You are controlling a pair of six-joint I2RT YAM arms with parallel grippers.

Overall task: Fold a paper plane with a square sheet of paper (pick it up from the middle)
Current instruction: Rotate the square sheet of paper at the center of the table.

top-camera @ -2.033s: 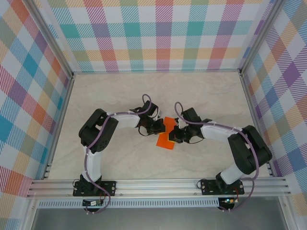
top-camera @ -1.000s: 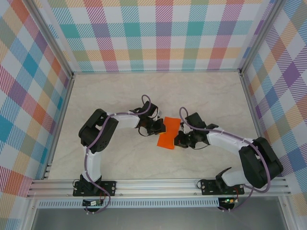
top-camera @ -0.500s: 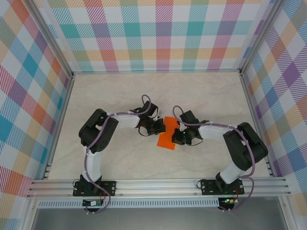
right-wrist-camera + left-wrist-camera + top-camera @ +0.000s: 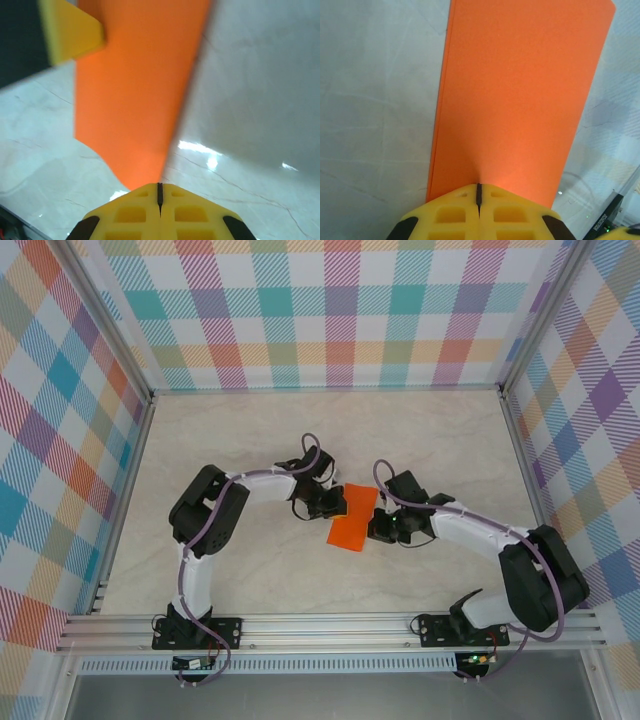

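Currently both shut. Left yellow fingers (image 4: 452, 214) press on top of the thin bright orange folded paper sheet (image 4: 352, 518); right yellow fingers (image 4: 132, 214) hover empty just off its right side. Sheet lies between them, mid-tabletop. Pale marbled tabletop (image 4: 250, 440) around; pastel checked walls (image 4: 340, 310); aluminium rail (image 4: 330, 630) nearside. Tiny white lettering (image 4: 601, 223) on a dark strip, unreadable.

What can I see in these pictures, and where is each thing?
sheet of paper: one, bright orange, a narrow rectangle, mid-table between the two tools.
table: one, pale marbled, under everything.
checked walls: three, multicoloured, left, back, right.
metal rail: one, silver, near edge.
left arm, right arm: two, black and white, bases at the rail.
left tool: one, yellow, shut, on top of the paper.
right tool: one, yellow, shut on nothing, just off the paper's right side.
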